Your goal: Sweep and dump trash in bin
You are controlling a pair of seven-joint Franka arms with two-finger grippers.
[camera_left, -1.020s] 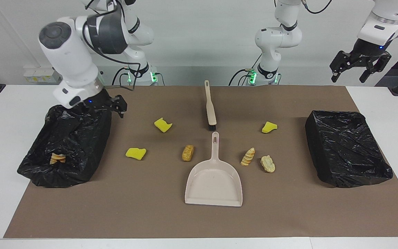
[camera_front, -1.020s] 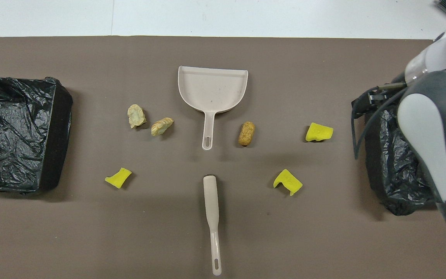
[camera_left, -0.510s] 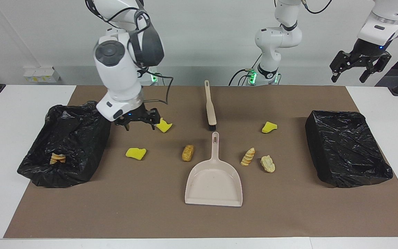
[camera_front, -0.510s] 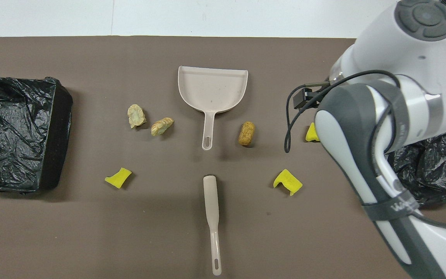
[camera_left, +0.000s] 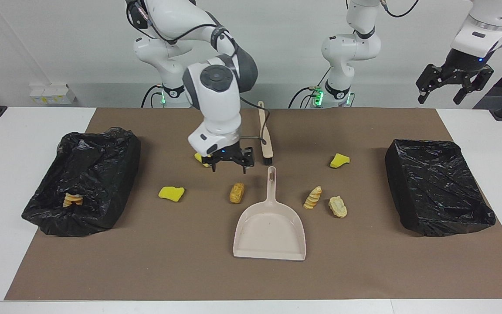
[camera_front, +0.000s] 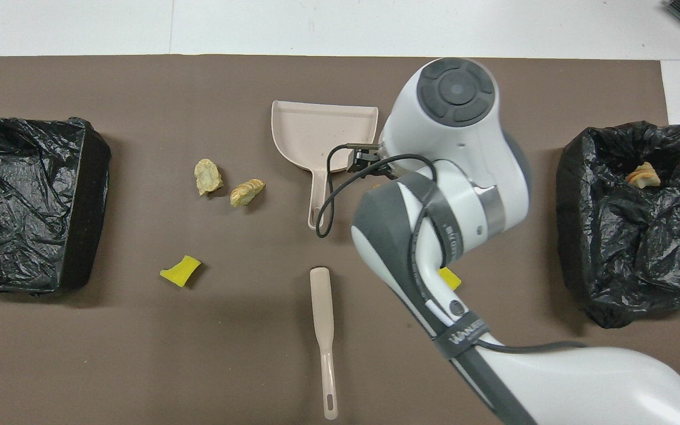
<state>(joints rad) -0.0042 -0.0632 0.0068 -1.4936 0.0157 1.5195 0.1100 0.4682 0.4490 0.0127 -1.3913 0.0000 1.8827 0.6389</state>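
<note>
Right gripper (camera_left: 228, 162) swung away from the bin (camera_left: 83, 183) at its end of the worktop, now spread empty above the brown pastry lump (camera_left: 236, 192) beside the dustpan (camera_left: 270, 231). One lump (camera_left: 72, 199) binned, rest of trash loose. Left gripper (camera_left: 453, 83) parked, spread too.

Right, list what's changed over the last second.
The right gripper, jaws open and empty, swung from over the black-lined bin at the right arm's end of the table toward mid-table, now above the golden-brown ridged lump. Left gripper, beige plastic dustpan, beige brush and trash stayed put.
</note>
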